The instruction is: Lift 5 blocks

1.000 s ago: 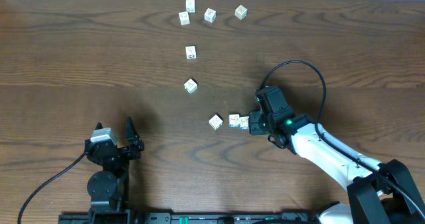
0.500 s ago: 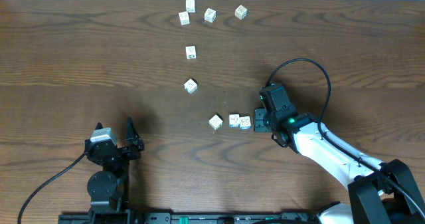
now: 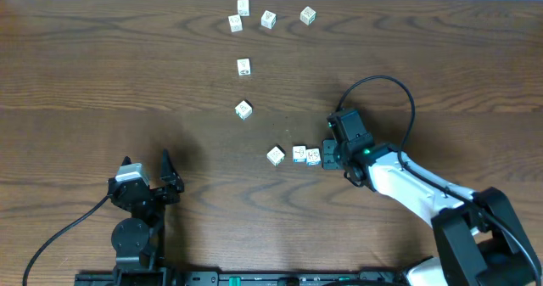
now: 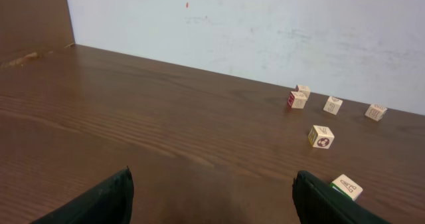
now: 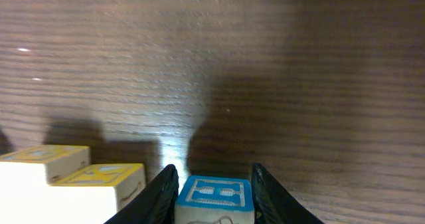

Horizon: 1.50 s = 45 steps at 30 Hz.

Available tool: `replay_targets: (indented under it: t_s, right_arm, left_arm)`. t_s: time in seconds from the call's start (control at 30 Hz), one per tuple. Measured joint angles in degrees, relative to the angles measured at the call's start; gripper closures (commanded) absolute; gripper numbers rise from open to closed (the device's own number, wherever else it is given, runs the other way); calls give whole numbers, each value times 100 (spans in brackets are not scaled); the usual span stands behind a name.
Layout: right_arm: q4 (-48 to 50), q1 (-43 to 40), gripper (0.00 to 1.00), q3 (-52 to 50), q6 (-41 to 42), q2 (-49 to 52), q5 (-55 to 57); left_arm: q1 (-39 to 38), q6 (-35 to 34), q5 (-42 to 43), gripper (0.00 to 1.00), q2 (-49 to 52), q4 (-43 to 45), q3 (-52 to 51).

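The dark wooden tabletop (image 3: 102,65) carries everything. Our left arm (image 3: 136,205) rests near its front edge, jaws spread wide and empty. Our right arm (image 3: 399,180) reaches to the middle, its jaws narrowly flanking a small white cube with a blue printed top (image 5: 214,192); we cannot tell whether they press it. Other small white printed cubes (image 3: 243,66) lie scattered beyond. We judge them light, rigid and smooth, best pinched across opposite flat faces.

Even soft light, faint shadows, glare spot on the table (image 5: 174,147), slightly blurry block (image 5: 214,194).
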Motion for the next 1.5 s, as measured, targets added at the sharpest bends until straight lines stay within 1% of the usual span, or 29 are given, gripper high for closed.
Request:
replay_targets:
  t_s: [0.07, 0.13, 0.27, 0.43, 0.6, 0.67, 0.73, 0.83, 1.0, 1.13, 1.23, 1.27, 1.37, 1.5]
  right_arm:
    - [13, 0, 65, 0, 0, 31, -4]
    - [20, -2, 62, 7, -2, 31, -46]
    - [11, -2, 51, 92, -68, 33, -184]
    - [-131, 0, 45, 382, -170, 33, -245]
    - [-514, -13, 27, 824, -444, 35, -232]
    - [-640, -63, 23, 1049, -632, 37, -251]
    - [-726, -144, 21, 1314, -839, 37, -256]
    - [-726, -192, 21, 1692, -1069, 37, -251]
    - [-522, -184, 21, 2061, -1290, 37, -343]
    - [-498, -179, 21, 2260, -1375, 87, -673]
    - [-492, -149, 27, 2505, -1397, 319, -855]
    - [-494, -131, 25, 2570, -1405, 398, -881]
    - [-487, -26, 16, 2887, -1449, 756, -1064]
    - [-553, 297, 12, 3580, -1552, 1423, -1237]
  left_arm:
    - [0, 0, 0, 23, 0, 0, 0]
    - [0, 0, 0, 23, 0, 0, 0]
    - [0, 0, 0, 23, 0, 0, 0]
    - [0, 0, 0, 23, 0, 0, 0]
    - [0, 0, 2, 23, 0, 0, 0]
    - [0, 0, 0, 23, 0, 0, 0]
    - [0, 0, 0, 23, 0, 0, 0]
    - [0, 0, -2, 23, 0, 0, 0]
    - [0, 0, 0, 23, 0, 0, 0]
    - [0, 0, 0, 23, 0, 0, 0]
    - [0, 0, -2, 23, 0, 2, 0]
    - [0, 0, 0, 23, 0, 7, 0]
    - [0, 0, 0, 23, 0, 13, 0]
    - [0, 0, 0, 23, 0, 2, 0]
